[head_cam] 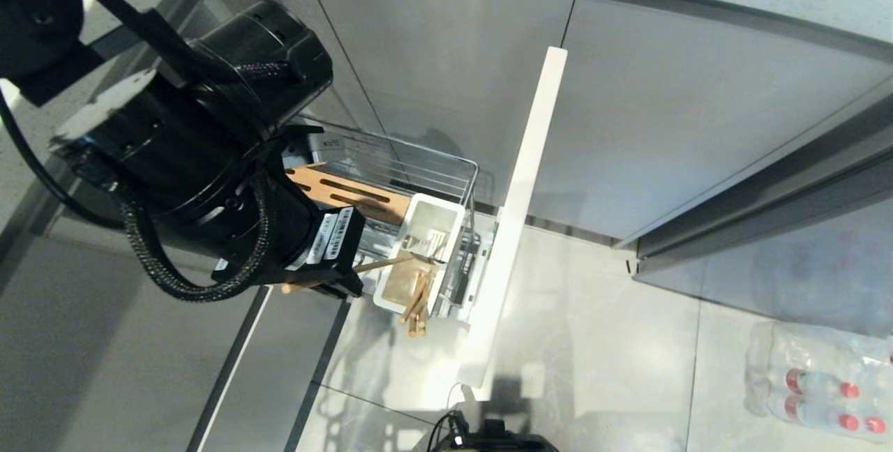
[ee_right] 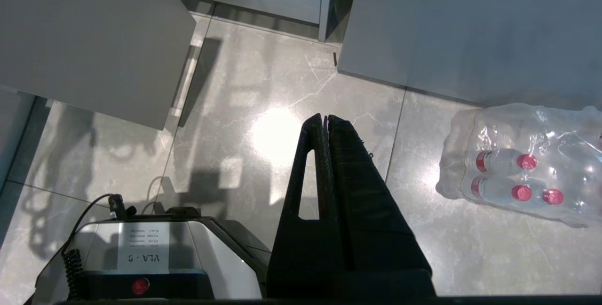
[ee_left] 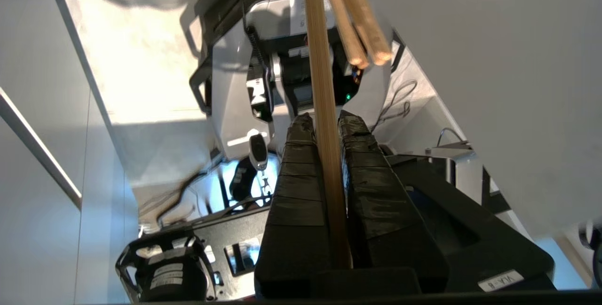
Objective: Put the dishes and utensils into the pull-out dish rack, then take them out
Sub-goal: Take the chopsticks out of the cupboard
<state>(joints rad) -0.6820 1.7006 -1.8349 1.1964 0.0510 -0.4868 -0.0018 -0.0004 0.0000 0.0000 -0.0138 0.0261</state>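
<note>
**Chopstick in the jaws beside the utensil cup; dishes out of sight**

The left gripper [ee_left: 327,124] has its jaws closed nearly all the way on a single pale wooden chopstick [ee_left: 324,107], which runs lengthwise between the two black fingers [ee_left: 296,187] and sticks out well past their tips. In the head view that chopstick [head_cam: 380,266] lies nearly level, its far end reaching the rim of the white utensil cup [head_cam: 417,257]. Whether it is on its way in or out cannot be told from this moment alone.

Three more chopsticks [head_cam: 416,304] lean in the near compartment of the cup, their ends poking over its edge. The fork [head_cam: 434,239] appears to stand in the far compartment, though only pale tines show. So at least some utensils sit in the pull-out dish rack [head_cam: 446,173], which is drawn out from the cabinets with its brown slotted wooden strip [head_cam: 363,197] and narrow white front [head_cam: 520,222] in view.

The bowl and the plate are not visible; the left arm hides much of the basket, so their state cannot be judged. The dishes remain unaccounted for.

The right gripper [ee_right: 325,121] hangs idle over the floor, jaws closed on nothing, near a shrink-wrapped pack of water bottles [ee_right: 522,164].
</note>
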